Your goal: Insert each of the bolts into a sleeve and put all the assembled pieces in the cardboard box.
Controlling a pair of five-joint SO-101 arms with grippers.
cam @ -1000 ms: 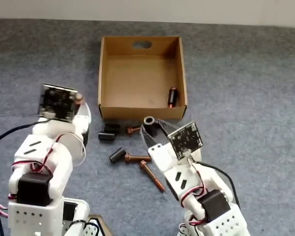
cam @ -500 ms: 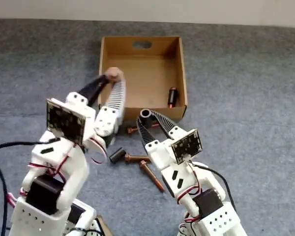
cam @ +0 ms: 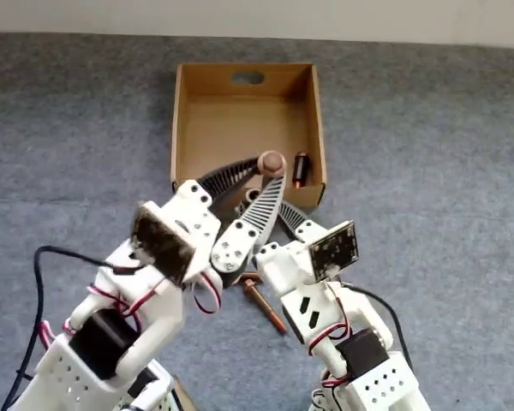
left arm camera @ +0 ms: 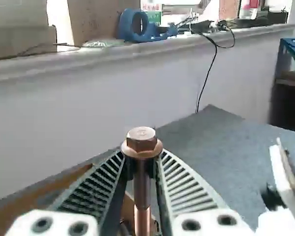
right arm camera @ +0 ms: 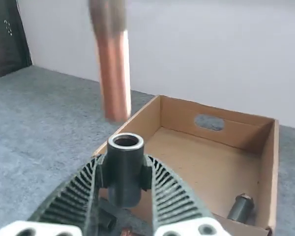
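Note:
My left gripper (cam: 270, 174) is shut on a copper bolt (cam: 271, 162) (left arm camera: 141, 142), held upright with its hex head on top, over the front wall of the cardboard box (cam: 182, 128). My right gripper (right arm camera: 124, 172) is shut on a black sleeve (right arm camera: 124, 164), held upright with its bore facing up. The bolt's shaft (right arm camera: 113, 64) hangs just above the sleeve's opening, slightly to one side. One assembled piece (cam: 300, 169) (right arm camera: 240, 207) lies inside the box by its right wall. In the high view the left gripper's fingers cover most of the sleeve.
A loose copper bolt (cam: 266, 307) lies on the grey carpet between the two arms. Another black sleeve (right arm camera: 106, 221) lies on the carpet in front of the box. The arms hide the other loose parts there.
The left arm has swung right with the bolt, from the left side past the box's left wall to above the right gripper's sleeve. The right gripper has barely moved.

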